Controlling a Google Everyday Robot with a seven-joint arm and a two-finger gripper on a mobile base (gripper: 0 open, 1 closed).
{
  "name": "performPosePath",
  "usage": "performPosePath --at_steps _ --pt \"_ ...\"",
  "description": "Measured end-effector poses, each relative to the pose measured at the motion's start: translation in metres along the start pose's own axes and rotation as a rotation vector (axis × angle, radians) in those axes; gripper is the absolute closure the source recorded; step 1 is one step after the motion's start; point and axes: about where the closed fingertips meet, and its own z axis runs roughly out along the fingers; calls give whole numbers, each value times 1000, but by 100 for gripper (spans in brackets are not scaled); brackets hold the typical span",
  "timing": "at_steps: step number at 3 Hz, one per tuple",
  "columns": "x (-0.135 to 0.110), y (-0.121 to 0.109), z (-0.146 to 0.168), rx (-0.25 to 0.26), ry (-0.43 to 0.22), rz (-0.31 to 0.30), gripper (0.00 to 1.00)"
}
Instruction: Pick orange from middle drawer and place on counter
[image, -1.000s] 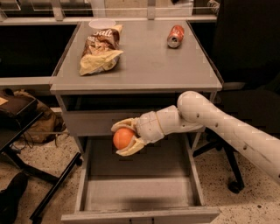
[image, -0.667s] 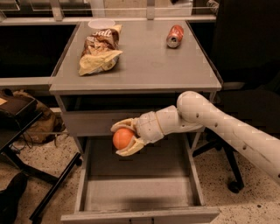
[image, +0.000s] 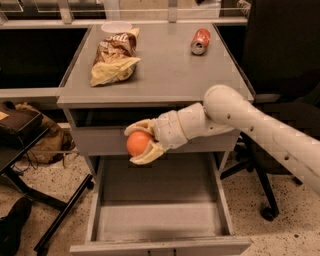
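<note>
My gripper (image: 134, 143) is shut on the orange (image: 138, 143), a small round orange fruit. It holds the orange in the air above the open middle drawer (image: 159, 220), level with the closed drawer front above it. The drawer's flat grey floor is bare. The counter (image: 165, 75) is the grey top of the cabinet, behind and above the gripper. My white arm reaches in from the right.
A chip bag (image: 115, 57) lies on the counter's left side with a white dish (image: 116, 27) behind it. A red soda can (image: 200, 41) lies at the back right. A black office chair (image: 280, 90) stands to the right, a dark stand and bags to the left.
The gripper with the orange has risen slightly; otherwise nothing has visibly moved.
</note>
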Motion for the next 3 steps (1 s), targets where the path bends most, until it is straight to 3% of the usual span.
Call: performPosePath --at_steps 2,3 --pt "-78 -50 -42 84 90 -126 100" --pt "-78 -50 -42 84 90 -126 100"
